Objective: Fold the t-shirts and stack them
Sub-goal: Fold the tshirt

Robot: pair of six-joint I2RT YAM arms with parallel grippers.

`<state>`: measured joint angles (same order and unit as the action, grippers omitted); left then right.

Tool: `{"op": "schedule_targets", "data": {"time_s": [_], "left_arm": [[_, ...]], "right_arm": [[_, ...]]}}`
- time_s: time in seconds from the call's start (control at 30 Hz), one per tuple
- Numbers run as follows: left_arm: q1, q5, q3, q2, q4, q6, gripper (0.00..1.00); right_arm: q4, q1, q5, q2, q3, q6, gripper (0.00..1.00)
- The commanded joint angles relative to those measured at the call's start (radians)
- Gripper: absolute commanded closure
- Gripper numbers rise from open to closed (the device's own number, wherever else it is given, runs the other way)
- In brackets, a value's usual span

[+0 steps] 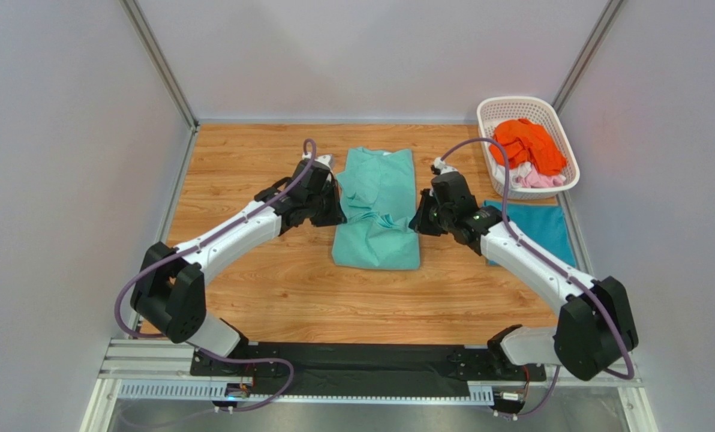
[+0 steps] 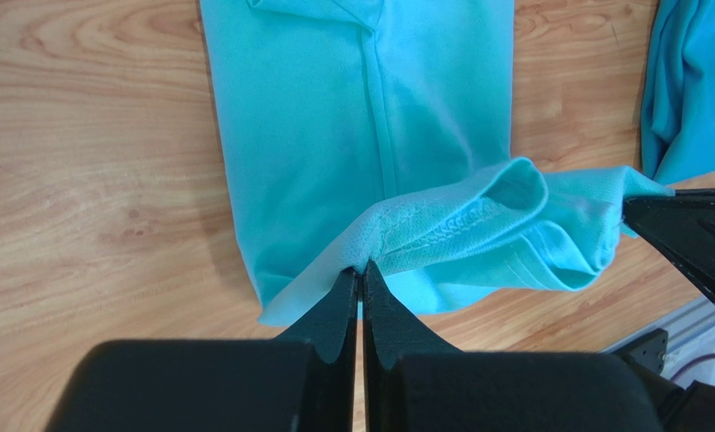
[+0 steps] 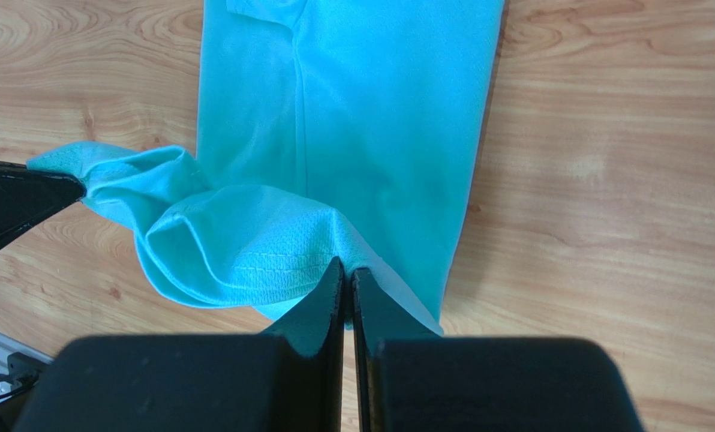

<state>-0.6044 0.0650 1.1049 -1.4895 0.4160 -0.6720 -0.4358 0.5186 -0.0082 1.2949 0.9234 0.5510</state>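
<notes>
Step in hand: I judge this to be the crosswise fold of the mint green t-shirt [image 1: 379,184], with its hemmed edge raised over the strip.
Left gripper [image 2: 361,274]: jaws pressed together, pinching the stitched hem at the strip's left edge.
Right gripper [image 3: 347,265]: jaws pressed together on the hem at the right edge.
Doing it well: I'd move both wrists level and at one pace. I'd pull the hem taut to take out the sag between them, lay it edge on edge, and release only once the cloth lies flat.
Risk: if one side leads, the fold skews.
Where it is: at the centre of the wooden table [image 1: 244,180], between the grippers.
Look: soft and smooth, already narrowed lengthwise, with a seam line running along it. The hem is bunched in a loose roll.
Other shirts: a teal blue t-shirt [image 1: 537,229] lies flat to the right. The orange t-shirt [image 1: 523,139] is in the white lattice basket [image 1: 514,101].
</notes>
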Motion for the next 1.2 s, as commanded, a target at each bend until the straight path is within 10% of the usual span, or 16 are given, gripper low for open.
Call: {"op": "schedule_targets", "data": {"time_s": [0.0,0.87,1.03,1.17], "left_arm": [[0.028,0.045,0.073,-0.037,-0.005,0.060,1.00],[0.155,0.174,0.254,-0.399,-0.026,0.089,0.94],[0.160,0.197,0.271,-0.414,-0.023,0.104,0.65],[0.160,0.200,0.291,-0.388,0.004,0.112,0.18]], "right_arm": [[0.052,-0.015,-0.056,0.066,0.083,-0.054,1.00],[0.103,-0.167,-0.131,0.455,0.252,-0.072,0.99],[0.080,-0.190,-0.133,0.478,0.281,-0.062,0.89],[0.020,-0.201,-0.179,0.475,0.319,-0.069,0.41]]}}
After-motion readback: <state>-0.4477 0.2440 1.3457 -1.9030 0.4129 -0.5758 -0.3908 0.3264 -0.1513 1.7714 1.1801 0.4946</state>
